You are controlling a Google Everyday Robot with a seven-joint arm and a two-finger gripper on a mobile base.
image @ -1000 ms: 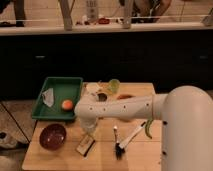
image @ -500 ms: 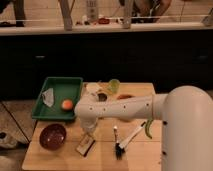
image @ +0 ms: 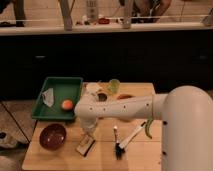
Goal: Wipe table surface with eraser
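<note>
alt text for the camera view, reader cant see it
The pincer of a white robot arm sits at a small tan eraser on a wooden table surface. A maroon bowl lies on one side, a white-handled brush on the other, a green tray behind.

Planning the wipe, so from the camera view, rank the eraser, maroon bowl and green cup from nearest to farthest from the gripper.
Gripper hangs low over the table, front centre-left.
1. Eraser, just beneath it.
2. Bowl, toward the picture's left, at the front.
3. Cup, at the back edge.
</note>
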